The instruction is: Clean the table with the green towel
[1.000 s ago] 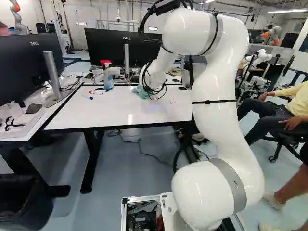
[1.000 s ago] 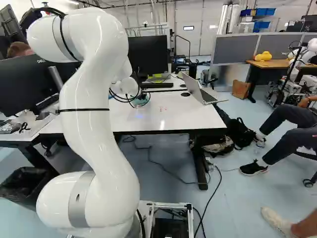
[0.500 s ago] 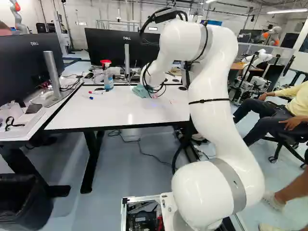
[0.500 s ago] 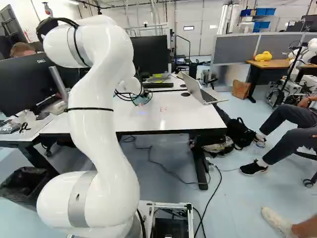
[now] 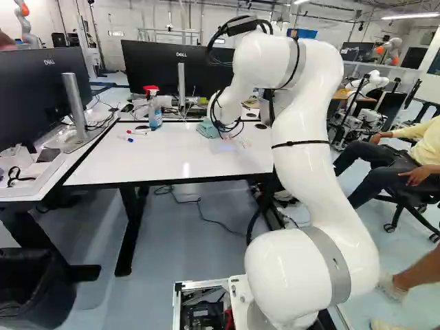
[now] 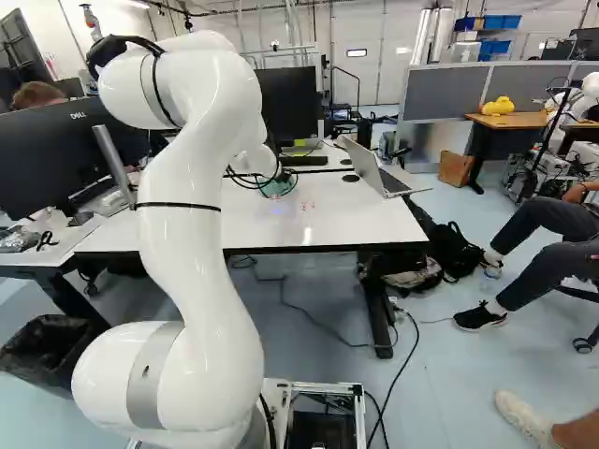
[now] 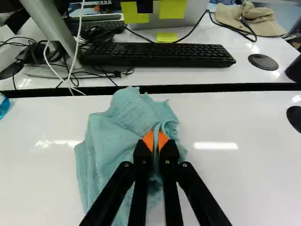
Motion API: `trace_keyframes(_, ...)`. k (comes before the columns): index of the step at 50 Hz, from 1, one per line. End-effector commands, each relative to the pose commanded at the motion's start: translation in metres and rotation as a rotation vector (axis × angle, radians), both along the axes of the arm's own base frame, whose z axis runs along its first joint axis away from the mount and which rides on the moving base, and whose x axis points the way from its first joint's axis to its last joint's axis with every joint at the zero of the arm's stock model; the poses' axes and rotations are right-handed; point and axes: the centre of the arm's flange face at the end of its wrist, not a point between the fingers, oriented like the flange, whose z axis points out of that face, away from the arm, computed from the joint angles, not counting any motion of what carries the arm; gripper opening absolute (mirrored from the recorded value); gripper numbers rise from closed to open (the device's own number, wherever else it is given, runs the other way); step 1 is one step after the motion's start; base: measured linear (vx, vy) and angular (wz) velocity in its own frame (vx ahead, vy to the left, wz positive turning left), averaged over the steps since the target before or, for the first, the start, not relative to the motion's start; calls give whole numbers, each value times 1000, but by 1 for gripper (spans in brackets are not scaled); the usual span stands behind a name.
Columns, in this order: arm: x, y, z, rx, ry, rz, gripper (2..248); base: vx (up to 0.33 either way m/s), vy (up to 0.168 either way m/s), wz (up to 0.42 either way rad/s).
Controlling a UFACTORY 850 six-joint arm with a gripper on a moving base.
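- Hand [image 7: 155, 140] clamped on the towel [image 7: 120, 122].
- Red marks [image 6: 308, 206] on the desk [image 5: 124, 165], just right of the towel.
- The wipe likely needs to go rightward.

Rumpled green cloth towel [image 7: 120, 125], glossy smooth white table [image 7: 235, 179]

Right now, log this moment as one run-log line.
gripper: shut on green towel; towel: bunched, on table; red marks: right of towel in left base view; cleaning: unfinished
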Motion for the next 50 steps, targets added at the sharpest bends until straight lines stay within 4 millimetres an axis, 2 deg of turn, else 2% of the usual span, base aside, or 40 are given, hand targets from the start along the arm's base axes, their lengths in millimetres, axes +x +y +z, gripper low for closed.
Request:
trace_keyframes(7,-8,-7,1,0,7,-9,33,0,0,0)
trace_keyframes(22,-34,-3,5,-1,30,-3,33,0,0,0)
trace_keyframes(35,-50,12,7,-2,42,22,33,0,0,0)
trace_keyframes(50,-56,36,7,-3,45,61,33,0,0,0)
